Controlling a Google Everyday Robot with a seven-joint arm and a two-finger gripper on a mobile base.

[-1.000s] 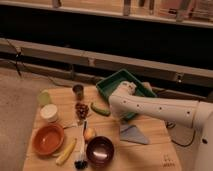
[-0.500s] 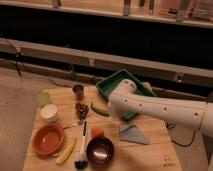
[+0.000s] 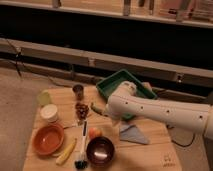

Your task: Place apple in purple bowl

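The apple [image 3: 95, 132], small and yellow-orange with a red blush, sits on the wooden table just above the purple bowl [image 3: 100, 150]. The bowl is dark and glossy and stands near the table's front edge. My white arm reaches in from the right. My gripper [image 3: 111, 116] is at its left end, above the table, up and to the right of the apple and apart from it. The wrist hides most of it.
An orange bowl [image 3: 48, 139] and a banana [image 3: 66, 151] lie at the front left. A brush [image 3: 81, 145] lies left of the purple bowl. A green tray [image 3: 120, 80], a metal cup [image 3: 78, 91], a white container [image 3: 49, 113], a green vegetable [image 3: 96, 109] and a grey cloth [image 3: 133, 134] are also on the table.
My arm has moved a little to the left and up, bringing the gripper end closer to the apple. The apple has moved a little to the right; the other objects on the table have not moved.
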